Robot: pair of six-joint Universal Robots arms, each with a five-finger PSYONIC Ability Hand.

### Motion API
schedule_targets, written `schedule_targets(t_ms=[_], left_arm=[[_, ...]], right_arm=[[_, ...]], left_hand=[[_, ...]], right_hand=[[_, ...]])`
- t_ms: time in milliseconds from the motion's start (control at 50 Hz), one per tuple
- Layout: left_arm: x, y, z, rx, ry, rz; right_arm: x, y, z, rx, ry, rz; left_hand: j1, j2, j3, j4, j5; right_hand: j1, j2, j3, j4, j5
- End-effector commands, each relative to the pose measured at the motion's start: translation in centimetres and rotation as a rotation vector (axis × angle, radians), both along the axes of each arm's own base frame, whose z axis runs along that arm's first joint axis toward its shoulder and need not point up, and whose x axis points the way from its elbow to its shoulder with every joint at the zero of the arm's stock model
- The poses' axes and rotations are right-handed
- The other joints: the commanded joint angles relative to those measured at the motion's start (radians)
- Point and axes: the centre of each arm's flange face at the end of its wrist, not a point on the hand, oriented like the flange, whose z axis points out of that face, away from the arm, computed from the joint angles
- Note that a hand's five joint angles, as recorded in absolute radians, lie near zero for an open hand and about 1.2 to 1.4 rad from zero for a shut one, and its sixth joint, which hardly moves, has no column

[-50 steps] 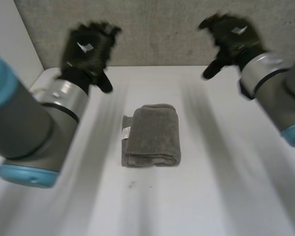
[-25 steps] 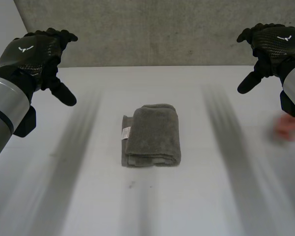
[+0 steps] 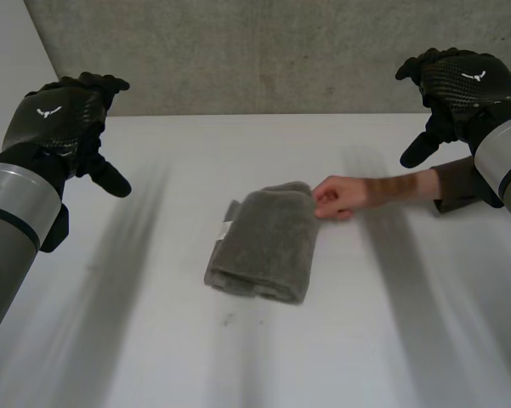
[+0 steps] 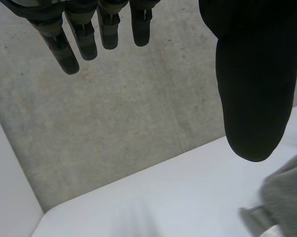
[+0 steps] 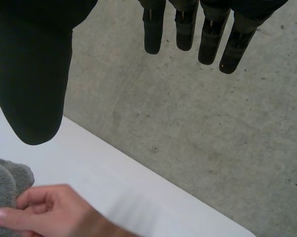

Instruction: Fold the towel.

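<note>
In the middle of the white tabletop [image 3: 136,340] lies the grey towel [image 3: 264,246], already folded into a thick, compact bundle. It sits slightly askew, with its small white label [image 3: 229,228] showing at the edge toward the left arm. A person's hand [image 3: 336,197], reaching in from the right arm's side, pinches the far corner of the bundle, most likely to pull it open or reposition it so the folding can be run afresh. Both arms are raised well clear, which reads as making room for that reach. The left robot hand [image 3: 61,119] hangs high above the tabletop's left side, fingers straight and loosely spread with the thumb held apart, holding nothing. The right robot hand [image 3: 457,85] mirrors it on the right side, equally spread and empty, raised near the person's forearm [image 3: 400,185]. Neither touches the towel. Judged from its shape, the fold itself looks done, so no robot move seems called for until the person's hand is out of the way; reaching down now would risk striking it.
</note>
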Motion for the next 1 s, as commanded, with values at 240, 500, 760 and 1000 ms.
schedule_targets(t_ms=[240, 500, 760, 1000], left_arm=[[0.5, -0.1, -0.5, -0.002, 0.003, 0.016], [0.6, 0.0, -0.3, -0.024, 0.013, 0.018], [0.5, 0.0, -0.4, -0.025, 0.012, 0.016], [0.6, 0.1, -0.2, -0.034, 0.017, 0.016]], right_arm=[[0.0, 0.5, 0.5, -0.021, 0.026, 0.026], [-0.1, 0.8, 1.2, -0.043, 0.02, 0.028], [-0.2, 0.7, 1.2, -0.045, 0.019, 0.023], [-0.2, 0.6, 1.1, -0.042, 0.022, 0.022]], left_hand=[[-0.003, 0.009, 0.008, 0.007, -0.026], [-0.003, 0.009, 0.008, 0.007, -0.026], [-0.003, 0.009, 0.008, 0.007, -0.026], [-0.003, 0.009, 0.008, 0.007, -0.026]], right_hand=[[-0.075, -0.067, -0.033, -0.055, -0.067], [-0.075, -0.067, -0.033, -0.055, -0.067], [-0.075, -0.067, -0.033, -0.055, -0.067], [-0.075, -0.067, -0.033, -0.055, -0.067]])
